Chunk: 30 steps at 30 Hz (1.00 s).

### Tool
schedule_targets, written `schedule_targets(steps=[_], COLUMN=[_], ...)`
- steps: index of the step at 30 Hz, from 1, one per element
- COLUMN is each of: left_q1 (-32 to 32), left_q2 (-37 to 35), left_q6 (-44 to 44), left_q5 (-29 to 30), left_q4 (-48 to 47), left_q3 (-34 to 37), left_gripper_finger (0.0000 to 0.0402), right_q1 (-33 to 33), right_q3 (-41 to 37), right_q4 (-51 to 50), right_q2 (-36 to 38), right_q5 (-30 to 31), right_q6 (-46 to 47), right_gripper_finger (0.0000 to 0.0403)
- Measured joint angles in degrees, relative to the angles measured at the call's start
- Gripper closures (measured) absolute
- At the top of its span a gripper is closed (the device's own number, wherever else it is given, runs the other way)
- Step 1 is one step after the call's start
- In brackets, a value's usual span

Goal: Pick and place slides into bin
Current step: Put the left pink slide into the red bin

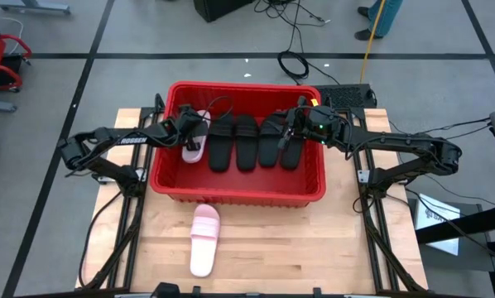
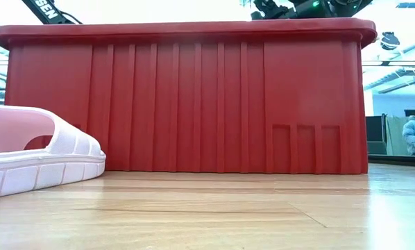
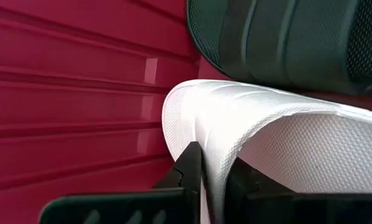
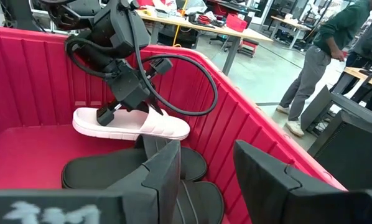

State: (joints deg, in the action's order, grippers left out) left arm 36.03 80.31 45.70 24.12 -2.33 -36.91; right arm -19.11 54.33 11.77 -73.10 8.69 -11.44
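Note:
The red bin (image 1: 239, 195) stands mid-table and fills the low view (image 2: 193, 104). Several black slides (image 1: 246, 142) lie side by side on its floor. My left gripper (image 1: 194, 135) is inside the bin's left part, shut on a pink slide (image 1: 192, 149). The right wrist view shows that slide (image 4: 130, 126) lying level under the left gripper. A second pink slide (image 1: 204, 240) rests sole down on the table in front of the bin, as the low view (image 2: 34, 156) also shows. My right gripper (image 1: 290, 135) is open and empty above the right-hand black slides (image 4: 111, 168). My left gripper pinches the pink slide's curved strap (image 3: 204, 130) between its two fingers (image 3: 189, 171), one on each face of the strap. It comes from above, pointing down into the bin. The slide stays level, sole down; whether it touches the bin floor I cannot tell.
The bin's walls surround my left gripper. Bare wood lies in front of the bin on both sides of the pink slide. A black box (image 1: 347, 95) and cables (image 1: 293, 62) lie behind the bin. People stand in the room beyond (image 4: 316, 62).

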Motion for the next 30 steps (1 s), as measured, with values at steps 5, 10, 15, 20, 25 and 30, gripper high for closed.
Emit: schedule_targets(steps=[5,10,15,20,25,30], left_q1=[0.00,-0.10,-0.41,-2.22,-3.56,-3.14], left_q2=[0.00,0.00,-0.06,-1.55,-3.80,-4.19], left_q6=[1.87,1.78,1.56,2.02,1.88,1.65], left_q5=[1.68,1.71,1.89,5.11,5.71,5.78], left_q4=[-0.04,-0.06,-0.19,-0.46,-1.35,-2.51], left_q3=[0.02,0.00,0.00,0.02,0.00,0.00], left_gripper_finger=[0.0351,0.0309,0.0263,0.0231,0.0215,0.0211], right_q1=[0.04,0.06,0.07,0.07,0.09,0.09], right_q3=[0.00,0.00,0.00,0.00,0.00,0.00], right_q4=[-0.01,-0.02,-0.05,-0.07,-0.04,-0.04], right_q2=[0.00,0.00,0.00,0.00,0.00,0.00], right_q5=[-0.02,-0.02,-0.11,-3.07,-4.44,-4.45], right_q6=[0.24,0.54,0.91,1.15,1.37,1.77], right_gripper_finger=[0.0264,0.0264,0.0264,0.0264,0.0264,0.0264])
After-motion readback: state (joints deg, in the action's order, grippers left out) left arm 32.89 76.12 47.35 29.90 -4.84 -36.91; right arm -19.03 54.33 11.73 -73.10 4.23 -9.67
